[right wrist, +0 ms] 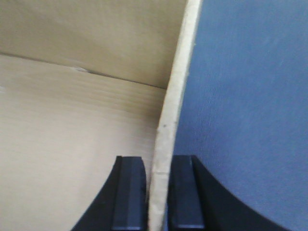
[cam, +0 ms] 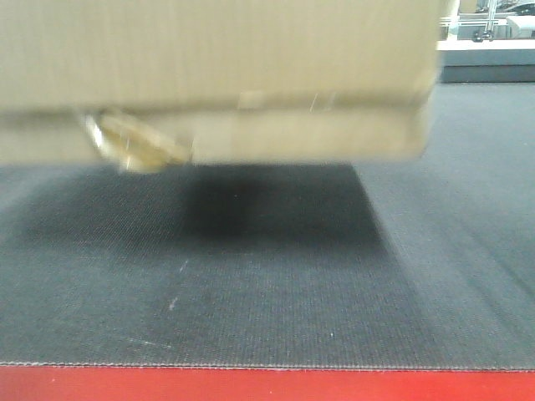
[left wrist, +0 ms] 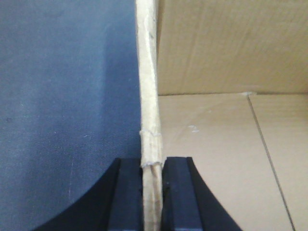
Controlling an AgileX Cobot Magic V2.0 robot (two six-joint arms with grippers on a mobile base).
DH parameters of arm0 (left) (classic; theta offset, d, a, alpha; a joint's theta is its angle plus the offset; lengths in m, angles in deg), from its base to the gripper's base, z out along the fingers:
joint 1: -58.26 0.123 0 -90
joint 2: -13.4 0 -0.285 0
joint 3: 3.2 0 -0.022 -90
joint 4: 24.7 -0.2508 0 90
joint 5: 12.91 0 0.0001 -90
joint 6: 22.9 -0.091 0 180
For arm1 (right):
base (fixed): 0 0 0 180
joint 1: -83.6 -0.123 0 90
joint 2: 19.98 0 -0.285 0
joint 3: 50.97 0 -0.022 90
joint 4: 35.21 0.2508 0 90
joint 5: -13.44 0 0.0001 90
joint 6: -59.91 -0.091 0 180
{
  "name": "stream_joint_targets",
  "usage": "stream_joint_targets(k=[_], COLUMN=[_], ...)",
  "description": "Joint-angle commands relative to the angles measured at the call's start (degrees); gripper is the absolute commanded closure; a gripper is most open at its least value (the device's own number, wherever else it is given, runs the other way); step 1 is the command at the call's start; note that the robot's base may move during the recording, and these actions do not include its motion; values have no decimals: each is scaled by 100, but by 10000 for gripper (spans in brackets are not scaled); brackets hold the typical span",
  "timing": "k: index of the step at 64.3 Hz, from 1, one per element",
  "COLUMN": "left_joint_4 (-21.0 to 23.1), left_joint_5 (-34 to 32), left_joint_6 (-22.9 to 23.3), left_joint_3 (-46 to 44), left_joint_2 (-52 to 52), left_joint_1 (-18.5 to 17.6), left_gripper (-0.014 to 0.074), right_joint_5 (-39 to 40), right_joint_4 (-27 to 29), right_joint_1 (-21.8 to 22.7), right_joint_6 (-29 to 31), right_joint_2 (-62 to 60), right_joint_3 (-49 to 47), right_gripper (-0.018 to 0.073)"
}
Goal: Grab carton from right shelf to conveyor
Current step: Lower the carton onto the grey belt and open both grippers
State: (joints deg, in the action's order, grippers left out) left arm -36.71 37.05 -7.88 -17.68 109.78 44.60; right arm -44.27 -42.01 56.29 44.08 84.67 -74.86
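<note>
Brown carton (cam: 217, 58) is hanging over the conveyor (cam: 276, 301), left claw (left wrist: 153, 166) and right claw (right wrist: 158, 163) each clenching a wall, with lowering probably coming next.

So the conveyor (cam: 359, 292) is a dark grey, fine-ribbed belt with a bright red border strip (cam: 267, 384) along its near edge, plus a few pale scuffs (cam: 173, 302) scattered over the weave. On the wrist cams it's the plain grey stretch off to the left of the left jaws and off to the right of the right jaws, lower than both. A dark shadow (cam: 276, 209) sits on the belt right under the carton (cam: 217, 58), and the box clearly isn't touching it.
</note>
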Motion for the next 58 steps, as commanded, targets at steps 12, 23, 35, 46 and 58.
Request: stream_joint_targets(k=[12, 23, 35, 46, 58], left_joint_4=[-181, -181, -159, -120, -225], left_joint_5=[-282, -136, -103, 347, 754], left_joint_6=[-33, -33, -33, -21, -147], left_joint_3=[-23, -23, -118, -511, -742], left_joint_2=[309, 331, 251, 95, -249], left_joint_1=[42, 42, 42, 42, 42], left_gripper=[610, 503, 24, 73, 302], right_joint_5=[266, 311, 26, -140, -424], right_joint_4=[-258, -258, -269, -359, -787], right_joint_1=[95, 95, 95, 95, 95], right_joint_6=[-15, -15, -15, -15, -15], right_joint_2=[423, 410, 387, 148, -300], right_joint_3=[-60, -136, -583, -969, -971], right_gripper=[621, 347, -12, 48, 293])
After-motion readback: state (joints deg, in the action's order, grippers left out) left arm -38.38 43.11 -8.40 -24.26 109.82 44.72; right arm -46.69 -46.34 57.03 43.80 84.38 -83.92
